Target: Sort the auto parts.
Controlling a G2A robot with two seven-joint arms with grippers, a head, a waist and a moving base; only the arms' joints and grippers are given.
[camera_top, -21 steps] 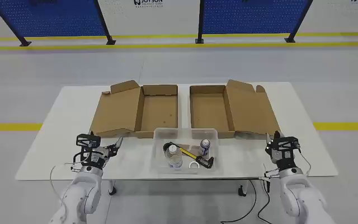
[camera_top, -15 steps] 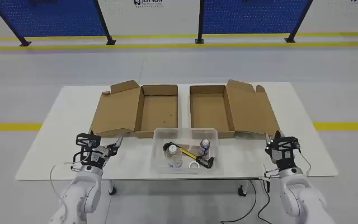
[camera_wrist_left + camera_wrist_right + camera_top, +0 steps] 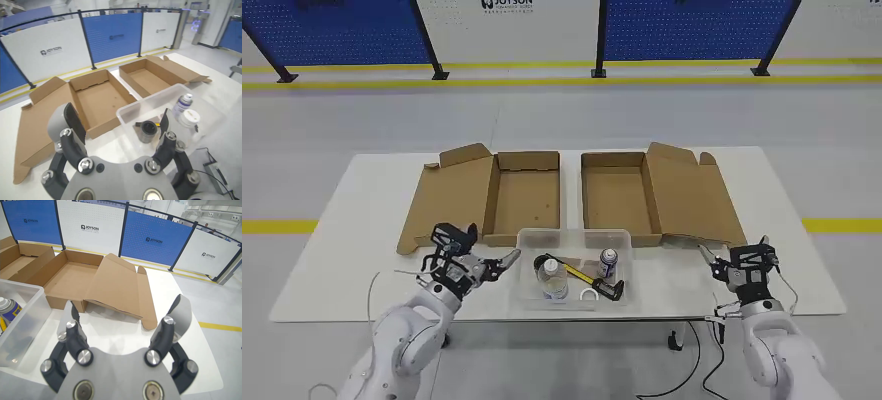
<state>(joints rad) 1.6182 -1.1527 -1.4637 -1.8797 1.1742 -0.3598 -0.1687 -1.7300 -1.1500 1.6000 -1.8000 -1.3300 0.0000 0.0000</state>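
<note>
A clear plastic bin (image 3: 525, 240) at the table's front centre holds the parts: a black cylinder (image 3: 542, 264), a clear bottle with a white cap (image 3: 554, 282), a small spray can (image 3: 609, 262), a yellow-and-black tool (image 3: 587, 272) and a white ring (image 3: 590, 296). My left gripper (image 3: 485, 258) is open just left of the bin, well above rim height; the left wrist view has the cylinder (image 3: 148, 130) and the bottle (image 3: 189, 118) just past its fingertips (image 3: 72, 115). My right gripper (image 3: 734, 250) stands open over bare table to the right of the bin.
Two open cardboard boxes lie behind the bin, the left box (image 3: 527, 200) and the right box (image 3: 614, 200), each with its lid flap spread outward. The right box's flap (image 3: 121, 289) reaches close to my right gripper (image 3: 123, 301). Bare table lies at both ends.
My left arm has swung right from the table's left front up to the bin's left wall. My right gripper's fingers have spread wider; that arm stays in place.
</note>
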